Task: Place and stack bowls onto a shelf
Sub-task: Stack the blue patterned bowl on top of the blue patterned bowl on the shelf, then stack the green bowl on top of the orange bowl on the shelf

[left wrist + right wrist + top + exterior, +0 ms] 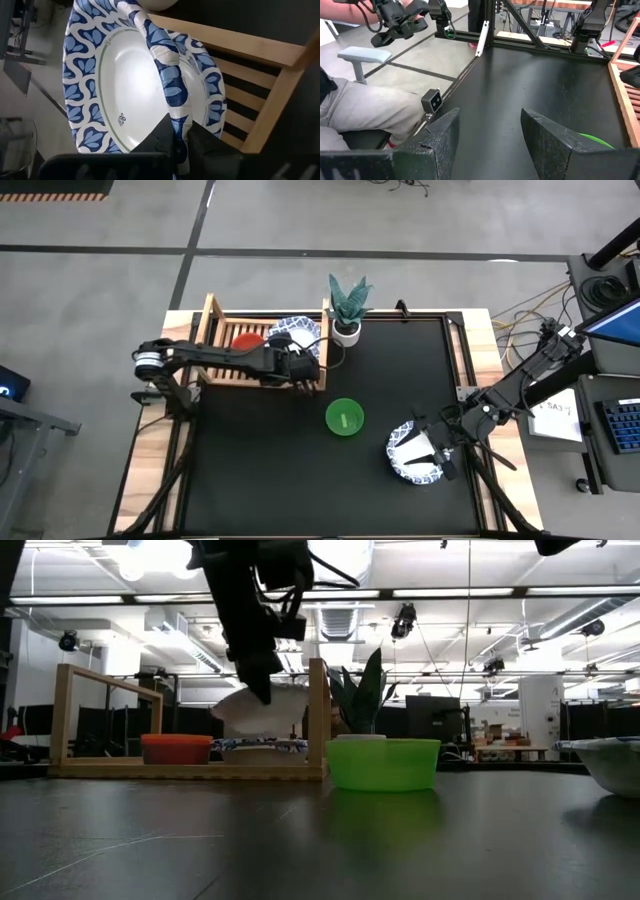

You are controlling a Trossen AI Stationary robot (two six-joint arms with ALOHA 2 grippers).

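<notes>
The wooden shelf (222, 352) stands at the table's far left, with a red bowl (247, 340) and a white blue-rimmed bowl (125, 75) resting on its slats. My left gripper (182, 145) is shut on a second blue-rimmed bowl (262, 708), which it holds partly tilted just over the first. A green bowl (344, 418) sits mid-table. My right gripper (490, 135) hovers open above another blue-rimmed bowl (412, 460) at the near right. My left gripper pinches the tilted bowl's patterned rim (180, 117) between its two fingers, coming in slanting downward from the table's left. The bowl is only partly tilted over the bowl on the shelf. Whether its lower part touches that bowl I cannot tell.
A white plant pot (347, 332) with a spiky plant stands just right of the shelf's raised end rail (318, 715). A black mat (400, 370) covers the table between shelf and right arm. A seated person's legs (360, 115) show beyond the table's edge.
</notes>
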